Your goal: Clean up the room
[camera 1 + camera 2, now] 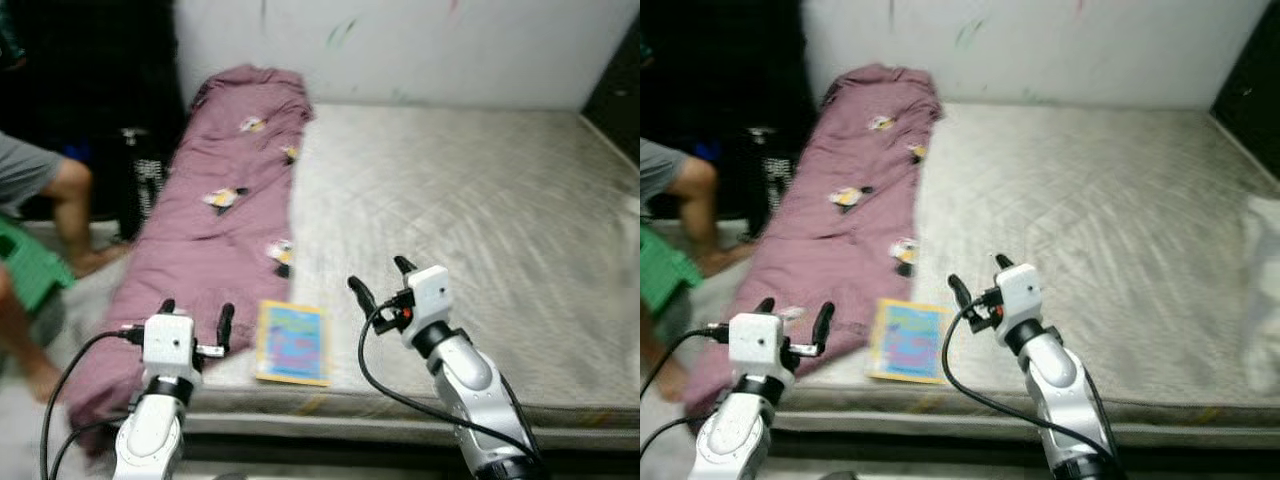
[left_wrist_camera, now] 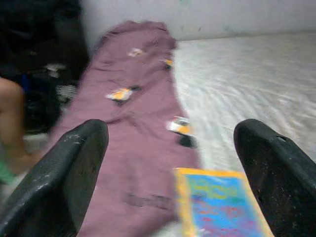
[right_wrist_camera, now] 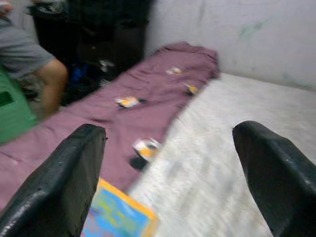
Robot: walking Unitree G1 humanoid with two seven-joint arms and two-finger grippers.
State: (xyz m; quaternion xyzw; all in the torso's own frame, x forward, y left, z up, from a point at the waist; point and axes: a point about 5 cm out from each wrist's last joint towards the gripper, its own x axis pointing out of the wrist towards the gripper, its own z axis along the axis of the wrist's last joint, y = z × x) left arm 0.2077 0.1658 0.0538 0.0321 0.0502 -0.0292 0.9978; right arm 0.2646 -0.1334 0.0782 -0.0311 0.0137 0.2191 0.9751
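The bare grey quilted mattress (image 1: pixel 470 220) takes up most of what's in front of the robot, and everything else is best placed against it. Along its left side, running from the far wall to the near edge and spilling over the side, lies a long mauve blanket with small yellow-and-black cartoon patches (image 1: pixel 215 230). A person's bare leg (image 1: pixel 75 215) shows beyond the mattress's left side, next to something bright green (image 1: pixel 30 265). On the near edge of the mattress, touching the blanket's right hem, lies a flat picture book with a yellow border and blue cover (image 1: pixel 292 343); to me that looks like the item to clear first. The left gripper (image 1: pixel 196 322) hovers over the blanket's near end, just left of the book, fingers spread wide and empty. The right gripper (image 1: pixel 377 282) hangs over the mattress just right of the book, likewise parted and holding nothing. Since the book lies flat, I'd slide one finger under the edge nearest the mattress rim rather than press down from above, and keep the blanket's hem out of the pinch.
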